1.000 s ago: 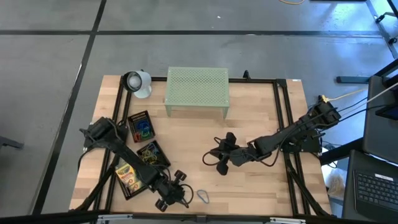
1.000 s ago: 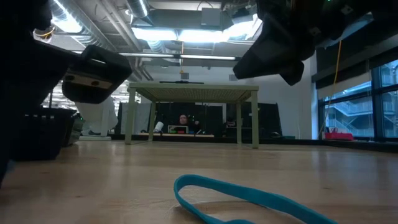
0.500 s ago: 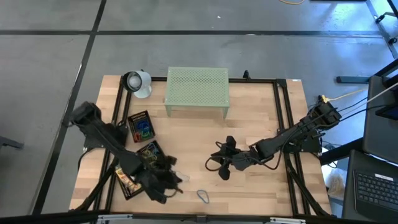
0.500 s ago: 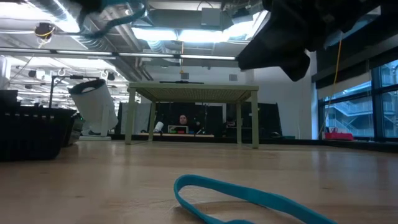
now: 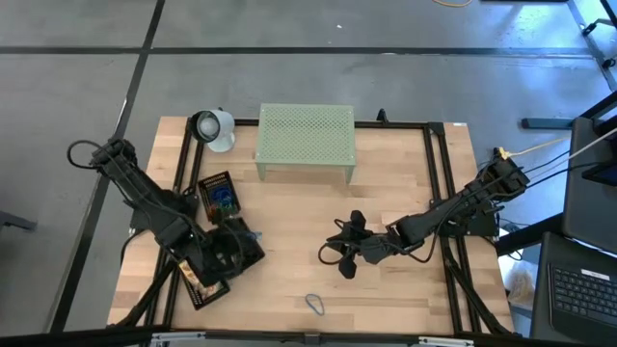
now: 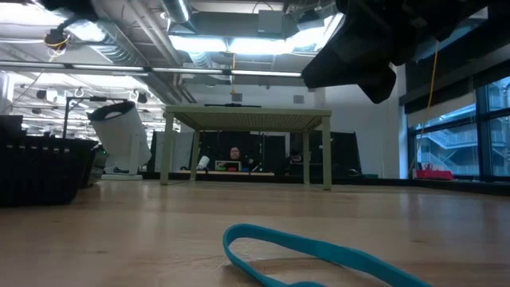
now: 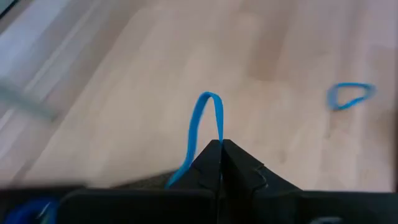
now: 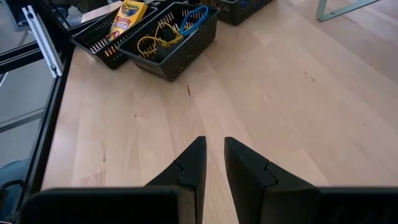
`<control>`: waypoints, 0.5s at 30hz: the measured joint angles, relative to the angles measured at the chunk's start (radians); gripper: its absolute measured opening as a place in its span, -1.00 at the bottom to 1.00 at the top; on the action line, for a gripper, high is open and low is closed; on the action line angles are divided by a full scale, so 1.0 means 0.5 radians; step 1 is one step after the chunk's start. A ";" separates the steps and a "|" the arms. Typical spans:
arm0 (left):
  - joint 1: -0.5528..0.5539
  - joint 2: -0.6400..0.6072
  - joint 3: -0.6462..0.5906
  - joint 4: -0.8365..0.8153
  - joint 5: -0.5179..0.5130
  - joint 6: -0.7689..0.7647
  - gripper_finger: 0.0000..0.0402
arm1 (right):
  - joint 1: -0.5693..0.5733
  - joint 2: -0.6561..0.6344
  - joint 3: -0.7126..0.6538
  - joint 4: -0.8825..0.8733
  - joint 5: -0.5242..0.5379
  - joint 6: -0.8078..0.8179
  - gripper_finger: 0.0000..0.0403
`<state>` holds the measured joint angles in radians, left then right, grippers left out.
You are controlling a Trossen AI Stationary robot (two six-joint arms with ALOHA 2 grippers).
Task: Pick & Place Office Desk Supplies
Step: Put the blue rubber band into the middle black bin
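1. Sorting was judged well along: yellow and blue rubber bands (image 8: 163, 34) lay in a black mesh tray (image 8: 186, 59), a crayon box (image 8: 127, 15) in the next; one blue loop (image 5: 314, 304) was left on the wooden table (image 5: 386, 202).
2. The left gripper (image 7: 220, 147), above the trays, was pinched on a thin blue rubber band (image 7: 202, 127).
3. The right gripper (image 8: 213, 144) was hung mid-table, fingers slightly apart, empty.

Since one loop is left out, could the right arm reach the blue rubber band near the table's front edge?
Probably yes: the blue rubber band lies alone on bare wood, and the right gripper hovers nearby holding nothing.
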<state>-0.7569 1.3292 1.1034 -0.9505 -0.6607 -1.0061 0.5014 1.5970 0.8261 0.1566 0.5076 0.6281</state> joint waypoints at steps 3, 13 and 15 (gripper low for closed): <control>0.001 -0.012 0.000 -0.217 0.034 -0.248 -0.97 | 0.000 0.000 0.000 0.000 0.000 0.000 -0.69; 0.001 0.069 0.000 -0.365 0.241 -0.423 -0.80 | 0.000 0.000 0.000 0.000 0.000 -0.003 -0.70; 0.001 0.085 0.000 -0.365 0.282 -0.426 -0.71 | 0.000 0.000 0.000 -0.001 -0.002 -0.012 -0.70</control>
<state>-0.7567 1.3719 1.1034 -1.1332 -0.5197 -1.2192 0.5014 1.5970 0.8261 0.1562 0.5067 0.6219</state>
